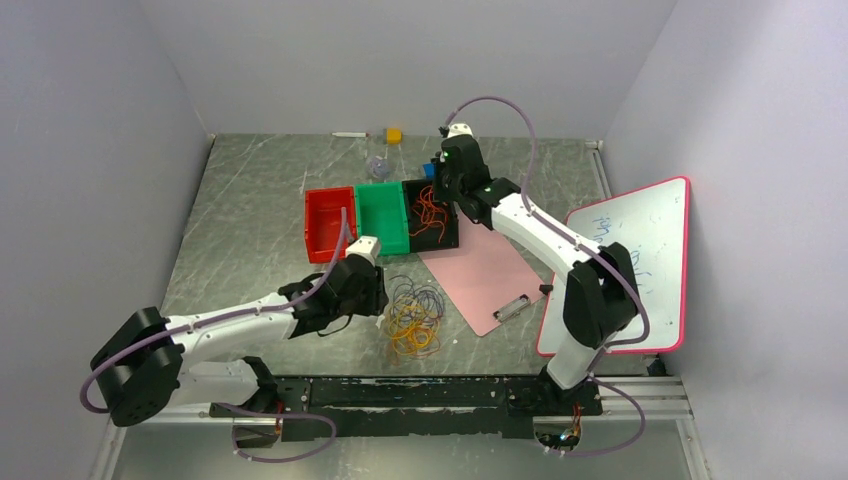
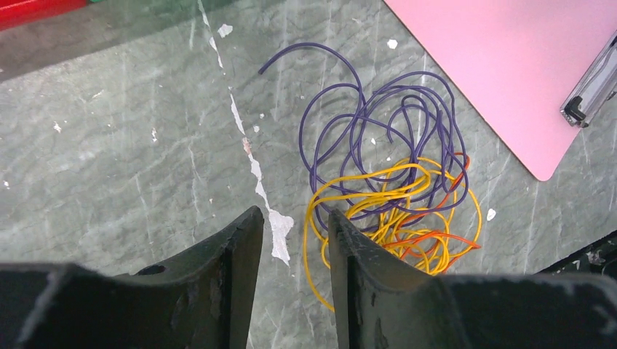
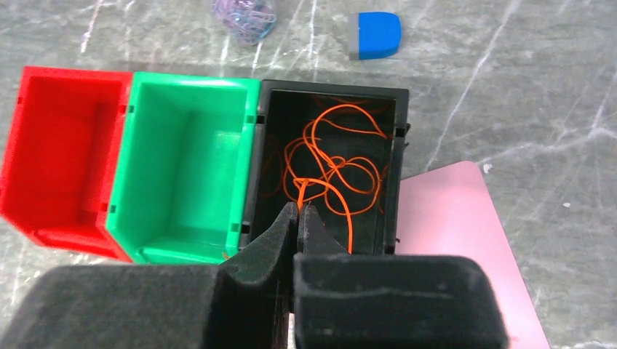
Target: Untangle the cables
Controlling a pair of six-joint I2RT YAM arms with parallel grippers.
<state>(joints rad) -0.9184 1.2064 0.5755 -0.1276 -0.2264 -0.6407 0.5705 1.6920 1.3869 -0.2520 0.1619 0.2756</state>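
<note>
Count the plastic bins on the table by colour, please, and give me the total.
Red rectangular plastic bin: 1
Green rectangular plastic bin: 1
Black rectangular plastic bin, with thin orange wires in it: 1
Total: 3

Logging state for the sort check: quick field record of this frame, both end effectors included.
left end effector: open, empty, beside tangle
tangle: purple, yellow and orange loops on table, near pink clipboard
right end effector: shut above black bin; orange strand reaches its tips
black bin: orange cables inside
green bin, red bin: in row beside black bin
</note>
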